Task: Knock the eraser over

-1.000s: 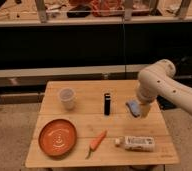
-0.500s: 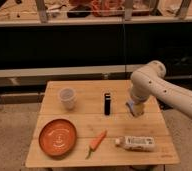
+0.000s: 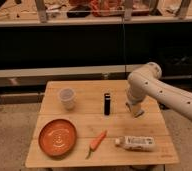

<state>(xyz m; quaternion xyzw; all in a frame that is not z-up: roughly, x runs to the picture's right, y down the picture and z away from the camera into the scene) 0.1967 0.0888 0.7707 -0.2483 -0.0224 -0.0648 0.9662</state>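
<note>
— What has changed for us in the last second?

— The arm (image 3: 154, 87) has swung in from the right. Its white rounded bend now sits over the right part of the bench (image 3: 89, 124), where a second ago it hung further out. The gripper (image 3: 137, 111) is low, close above the boards, to the right of the eraser (image 3: 107, 104) and apart from it.

— And the eraser itself?

— It has not stirred. It stands upright near the middle of the bench, between the white cup (image 3: 66, 98) and the gripper, with nothing touching it. So we judge that the task is not done and that we are closing in for the push.

— How do we hold the arm?

— The forearm comes in from the right edge of the view, turns at the rounded joint, then drops almost straight down to the gripper, which points at the bench. Whether the gripper is released or clenched we cannot tell.

— What does the next move call for?

— In our judgement, a sideways sweep to the left against the eraser. It is narrow and tall, so it should tip readily. The carrot (image 3: 97, 142), the white package (image 3: 137, 143) and the orange plate (image 3: 58, 137) lie nearer the front, off that line. The cup stands beyond the eraser, so we keep the sweep short.
</note>
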